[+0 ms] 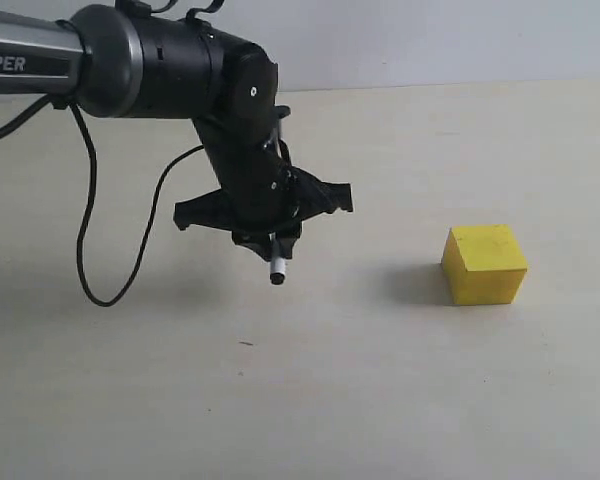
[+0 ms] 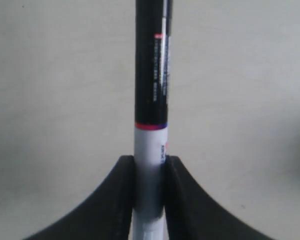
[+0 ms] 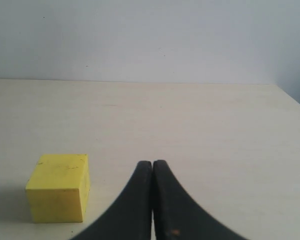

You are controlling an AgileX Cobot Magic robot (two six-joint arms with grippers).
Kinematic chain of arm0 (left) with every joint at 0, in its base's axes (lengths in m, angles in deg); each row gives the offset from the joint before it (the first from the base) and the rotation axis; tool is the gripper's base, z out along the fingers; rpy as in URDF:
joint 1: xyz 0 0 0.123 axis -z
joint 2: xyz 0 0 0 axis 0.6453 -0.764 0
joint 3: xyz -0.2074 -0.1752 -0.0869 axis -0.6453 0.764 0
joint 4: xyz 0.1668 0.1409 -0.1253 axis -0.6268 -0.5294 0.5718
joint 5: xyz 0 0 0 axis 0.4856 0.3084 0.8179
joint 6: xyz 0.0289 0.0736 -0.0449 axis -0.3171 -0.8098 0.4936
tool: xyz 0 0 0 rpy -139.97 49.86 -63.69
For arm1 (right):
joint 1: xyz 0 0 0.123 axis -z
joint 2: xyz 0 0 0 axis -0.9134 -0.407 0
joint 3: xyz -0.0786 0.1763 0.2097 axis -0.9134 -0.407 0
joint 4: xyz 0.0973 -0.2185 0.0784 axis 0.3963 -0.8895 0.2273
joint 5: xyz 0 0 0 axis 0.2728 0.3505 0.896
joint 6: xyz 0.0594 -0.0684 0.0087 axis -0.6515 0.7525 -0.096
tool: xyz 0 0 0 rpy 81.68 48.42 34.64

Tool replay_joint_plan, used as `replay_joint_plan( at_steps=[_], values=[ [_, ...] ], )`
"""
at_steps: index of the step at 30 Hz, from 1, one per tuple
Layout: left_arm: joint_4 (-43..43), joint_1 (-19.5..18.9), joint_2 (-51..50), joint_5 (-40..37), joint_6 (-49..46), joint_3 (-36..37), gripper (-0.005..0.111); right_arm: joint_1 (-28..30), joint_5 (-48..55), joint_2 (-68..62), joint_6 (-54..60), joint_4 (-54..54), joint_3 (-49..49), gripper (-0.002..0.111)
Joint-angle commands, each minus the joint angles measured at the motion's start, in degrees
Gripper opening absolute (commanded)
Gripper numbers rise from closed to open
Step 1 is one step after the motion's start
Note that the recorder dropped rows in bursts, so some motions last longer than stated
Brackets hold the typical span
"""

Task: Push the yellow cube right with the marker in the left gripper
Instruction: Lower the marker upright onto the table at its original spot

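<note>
Beige table [image 1: 280, 400]: left hand [image 1: 276, 242] clamps marker [image 2: 150, 100]; right hand [image 3: 153, 167] closed near yellow cube [image 3: 57, 187].

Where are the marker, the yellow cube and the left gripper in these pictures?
marker [image 2: 150, 85], left wrist view, on its black section.
yellow cube [image 1: 485, 265], exterior view, top face by the front edge.
left gripper [image 1: 274, 242], exterior view, between its fingertips, around the marker.

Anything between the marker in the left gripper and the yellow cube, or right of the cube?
Nothing visible. Bare beige tabletop lies between the black-and-white marker in the left gripper and the matte yellow cube, and right of the cube to the frame edge.
</note>
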Motion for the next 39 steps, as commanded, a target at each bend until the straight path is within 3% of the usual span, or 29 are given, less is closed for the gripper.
replay_joint_plan(
  at_steps=[1,33,36,39],
  values=[
    [0.2,0.2,-2.4,0.3,1.5,-0.3,0.000,0.3,-0.7,0.4,0.3,-0.1,-0.3,0.000],
    [0.3,0.2,-5.8,3.8,1.7,0.1,0.000,0.3,-0.7,0.4,0.3,-0.1,-0.3,0.000],
    [0.3,0.2,-5.8,3.8,1.7,0.1,0.008,0.3,-0.7,0.4,0.3,-0.1,-0.3,0.000],
    [0.3,0.2,-5.8,3.8,1.7,0.1,0.025,0.3,-0.7,0.4,0.3,-0.1,-0.3,0.000]
  ],
)
